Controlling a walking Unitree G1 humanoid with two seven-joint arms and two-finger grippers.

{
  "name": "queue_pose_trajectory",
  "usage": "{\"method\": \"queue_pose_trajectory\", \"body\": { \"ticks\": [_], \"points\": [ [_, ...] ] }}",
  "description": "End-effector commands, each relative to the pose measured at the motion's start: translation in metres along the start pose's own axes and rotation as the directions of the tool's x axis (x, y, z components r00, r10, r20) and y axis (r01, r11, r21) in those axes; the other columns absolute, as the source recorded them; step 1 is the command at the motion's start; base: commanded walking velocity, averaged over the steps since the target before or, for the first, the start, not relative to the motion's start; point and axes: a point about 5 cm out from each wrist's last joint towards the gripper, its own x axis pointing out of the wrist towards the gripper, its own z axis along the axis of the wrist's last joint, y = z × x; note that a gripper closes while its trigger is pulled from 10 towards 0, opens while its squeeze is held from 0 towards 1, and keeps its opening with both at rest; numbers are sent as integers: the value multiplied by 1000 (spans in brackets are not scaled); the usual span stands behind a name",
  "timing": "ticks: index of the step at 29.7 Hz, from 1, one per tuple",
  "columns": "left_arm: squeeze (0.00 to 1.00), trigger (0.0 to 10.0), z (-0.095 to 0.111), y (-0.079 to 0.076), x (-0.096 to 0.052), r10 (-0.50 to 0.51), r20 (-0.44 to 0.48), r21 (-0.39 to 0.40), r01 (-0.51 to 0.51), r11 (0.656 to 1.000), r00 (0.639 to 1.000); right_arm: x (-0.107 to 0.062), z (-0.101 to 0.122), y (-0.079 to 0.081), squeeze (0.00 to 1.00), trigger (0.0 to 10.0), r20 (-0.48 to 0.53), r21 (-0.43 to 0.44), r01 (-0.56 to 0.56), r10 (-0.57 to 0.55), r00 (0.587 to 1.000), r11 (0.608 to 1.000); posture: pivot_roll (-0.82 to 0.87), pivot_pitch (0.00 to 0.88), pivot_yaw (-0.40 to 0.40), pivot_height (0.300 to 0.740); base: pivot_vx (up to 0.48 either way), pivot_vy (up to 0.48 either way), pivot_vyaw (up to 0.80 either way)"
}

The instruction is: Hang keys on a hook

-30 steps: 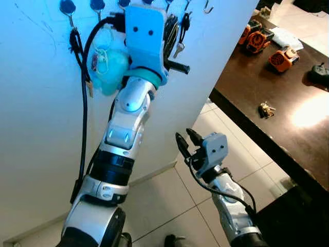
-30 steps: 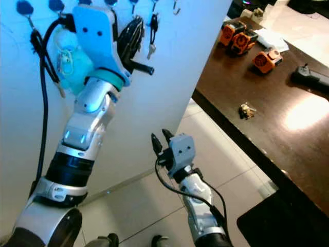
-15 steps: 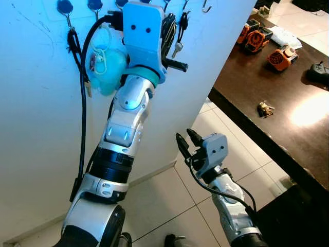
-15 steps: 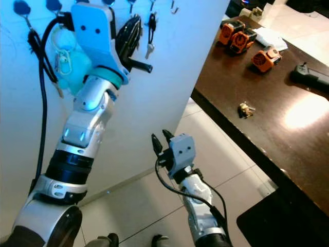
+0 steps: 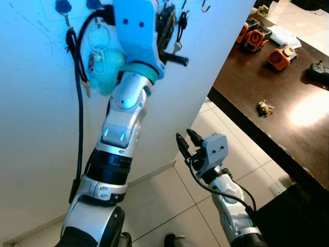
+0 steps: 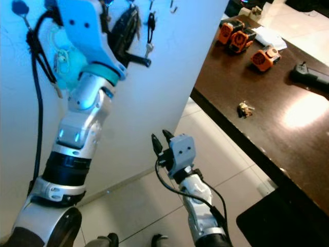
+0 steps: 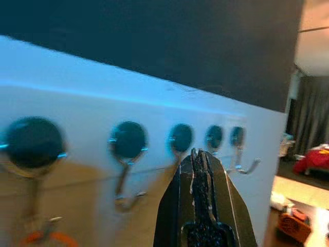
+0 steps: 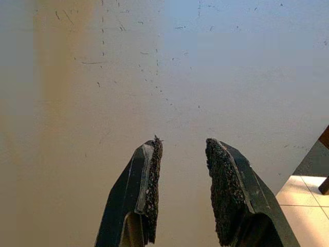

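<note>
A row of hooks (image 7: 127,140) with dark round bases runs along the white wall. My left arm is raised against it, and my left gripper (image 7: 200,155) is shut just below the hooks with nothing visible between its fingers. A bunch of keys (image 5: 178,32) hangs from one hook beside my left wrist (image 5: 134,31). A teal plush keychain (image 5: 109,66) with a white ring hangs further left. One hook (image 5: 207,7) at the right end is bare. Another bunch of keys (image 5: 265,108) lies on the dark table. My right gripper (image 8: 182,149) is held low and open, facing the wall.
A black cable (image 5: 78,108) runs down from my left gripper to the arm. The dark brown table (image 5: 247,87) stands to the right, with orange tools (image 5: 257,37) and a black device (image 5: 318,72) on it. Pale floor tiles (image 5: 169,206) lie below.
My left arm has risen and swung slightly left along the wall, bringing its wrist up to the hook row. The right arm has not moved.
</note>
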Motion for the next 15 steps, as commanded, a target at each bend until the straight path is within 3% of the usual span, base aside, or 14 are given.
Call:
{"method": "queue_pose_trajectory", "body": {
  "ticks": [1,15],
  "points": [
    [0,10000,0,-3,0,-9,0,-7,9,1000,1000,-4,-4,0,0,10000,-17,3,4,-4,1000,1000,-52,134,-11,740,0,0,0],
    [0,10000,-5,-13,-2,-63,-43,-1,63,998,997,-6,-5,0,0,10000,-18,3,11,-11,1000,1000,-56,139,-8,740,0,0,0]
  ]
}}
